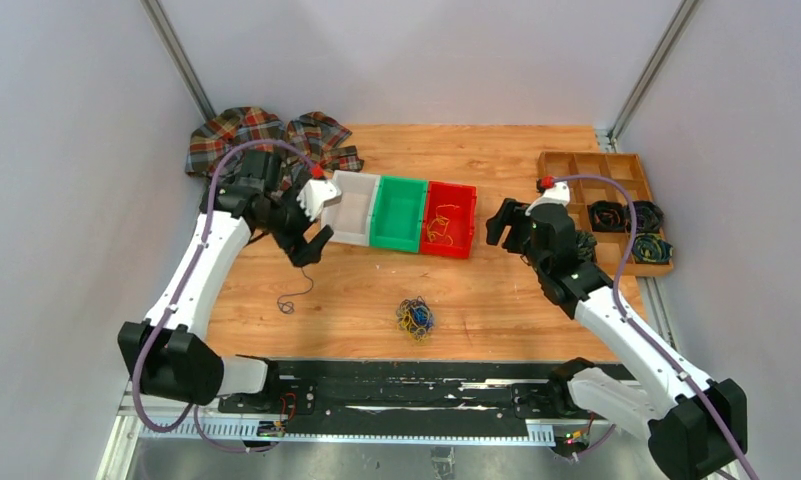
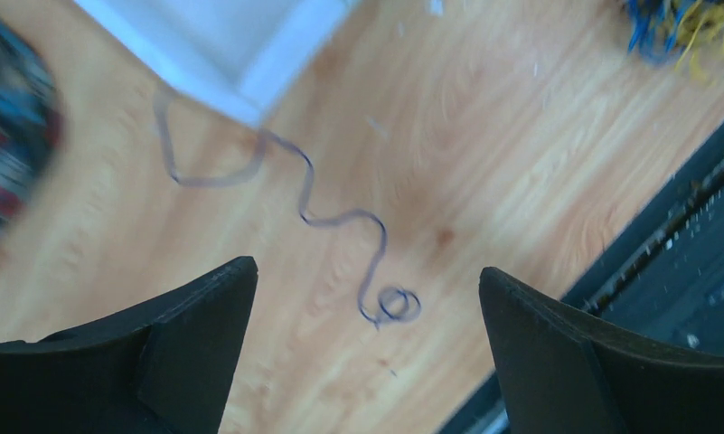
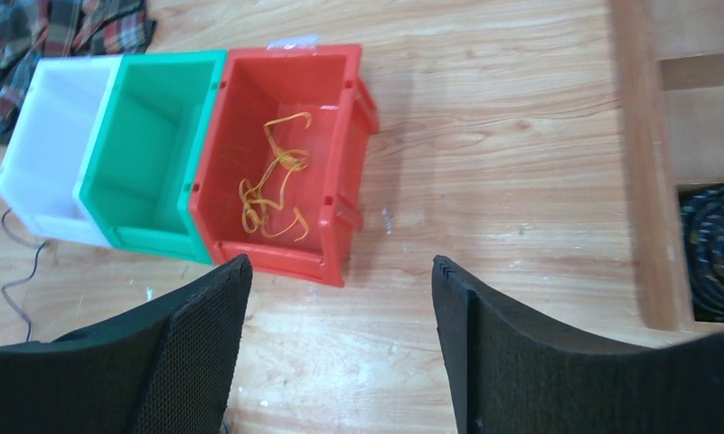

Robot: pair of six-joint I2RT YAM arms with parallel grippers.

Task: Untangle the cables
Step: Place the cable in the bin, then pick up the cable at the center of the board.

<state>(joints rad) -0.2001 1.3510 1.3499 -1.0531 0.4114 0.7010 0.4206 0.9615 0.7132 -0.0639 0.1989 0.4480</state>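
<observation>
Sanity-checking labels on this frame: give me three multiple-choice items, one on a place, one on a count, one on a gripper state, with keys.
1. Which bin holds the yellow-orange wires? A white B green C red
2. Bins in the row: A two B three C four
3. The left gripper is: A open, empty B shut on a wire C shut on the clump

Key:
1 C, they lie in the red bin.
2 B, the white bin, the green bin and the red one stand side by side.
3 A, its jaws stand wide apart, gripping nothing.
</observation>
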